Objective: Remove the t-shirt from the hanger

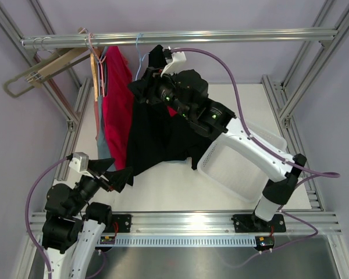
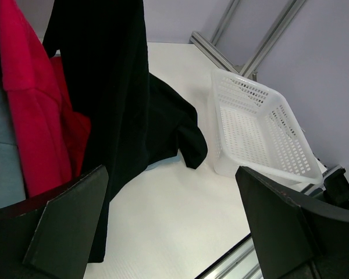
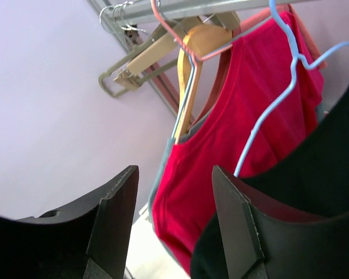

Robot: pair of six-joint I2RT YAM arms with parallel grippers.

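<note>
My left gripper point(image 1: 113, 173) and right gripper point(image 3: 174, 180) both stood with fingers spread, grasping nothing, while the black t-shirt point(image 1: 163, 133) hung on its blue hanger point(image 3: 267, 116) from the rail point(image 1: 180, 38).

You can pass low over the table point(image 1: 163, 187) by the black t-shirt point(image 1: 157, 135). The white basket point(image 1: 235, 168) blocks the right side, the red shirt point(image 1: 117, 99) the left.

Bright, even light, soft shadows; wrist-cam foregrounds blurry, black fabric detail maybe lost.
</note>
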